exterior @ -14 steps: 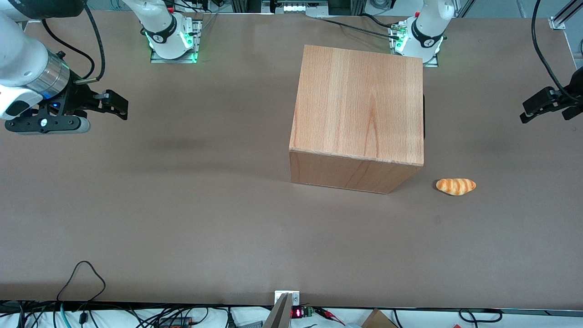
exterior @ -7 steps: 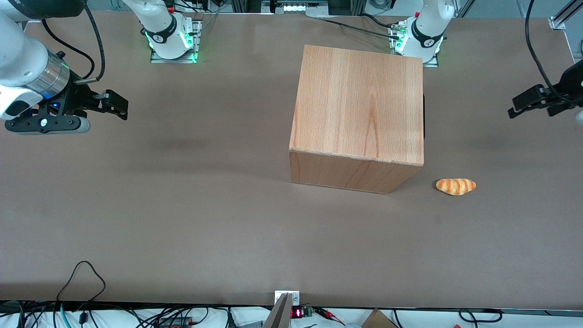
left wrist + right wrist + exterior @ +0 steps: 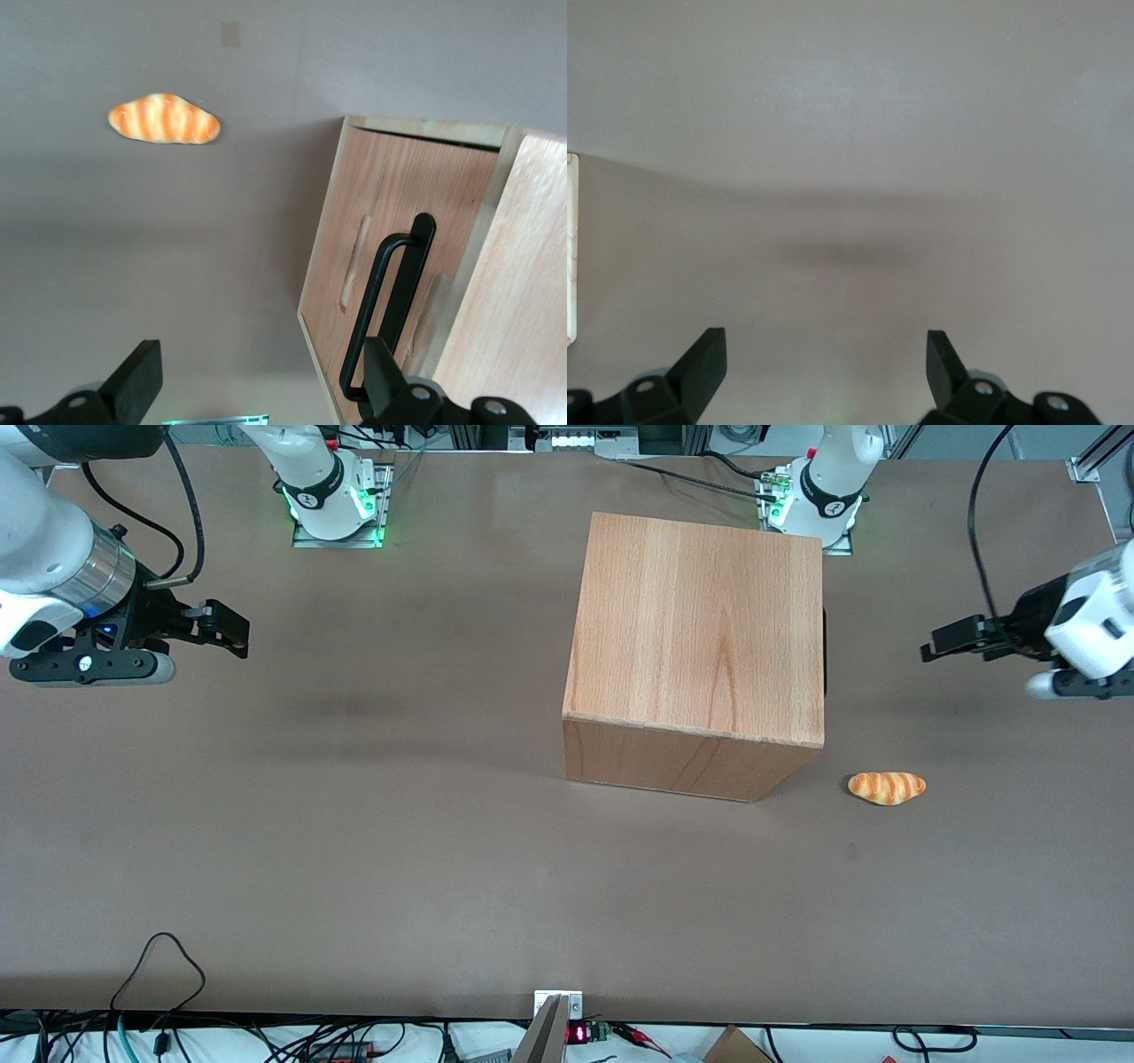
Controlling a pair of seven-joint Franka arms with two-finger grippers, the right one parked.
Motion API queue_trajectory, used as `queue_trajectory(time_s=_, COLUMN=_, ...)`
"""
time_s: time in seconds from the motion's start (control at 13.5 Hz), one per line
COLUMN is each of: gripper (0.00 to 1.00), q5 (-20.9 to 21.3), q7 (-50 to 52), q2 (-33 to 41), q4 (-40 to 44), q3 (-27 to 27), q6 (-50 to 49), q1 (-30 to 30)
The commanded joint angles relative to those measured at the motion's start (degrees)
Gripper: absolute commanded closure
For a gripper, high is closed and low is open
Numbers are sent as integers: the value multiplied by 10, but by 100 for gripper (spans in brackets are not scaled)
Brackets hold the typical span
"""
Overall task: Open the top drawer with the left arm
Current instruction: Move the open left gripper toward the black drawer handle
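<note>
Nearest the front camera, on the brown table, lies a small striped bread roll – orange and cream – beside the lower corner of the wooden cabinet, toward the working arm's end of the table. The cabinet stands farther from the camera, a plain box seen from above, with only its top and one bare side showing in the front view. Its drawer fronts face the working arm's end: in the left wrist view the top drawer shows a light-wood front panel with a black bar handle, and it sits shut, flush in the cabinet. The roll rests on the table apart from that front.

The left arm reaches in from the table's edge, its gripper hovering above the table in front of the drawers, well apart from the cabinet and touching nothing. Its black fingers are spread wide – released, with nothing between them.
</note>
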State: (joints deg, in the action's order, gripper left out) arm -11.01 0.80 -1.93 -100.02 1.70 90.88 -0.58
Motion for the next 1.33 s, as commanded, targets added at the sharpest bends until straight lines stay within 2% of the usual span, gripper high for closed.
queue_trajectory(time_s=0.0, gripper=0, q5=-11, q7=-26, q2=9, q4=-44, q3=-18, q6=28, q1=2)
queue_trajectory(time_s=0.52, gripper=0, q5=-52, q7=-62, q2=14, q4=-123, q3=-36, q6=88, q1=1)
queue_trajectory(time_s=1.26, gripper=0, q5=-83, q7=-120, q2=11, q4=-169, q3=-41, q6=114, q1=-2)
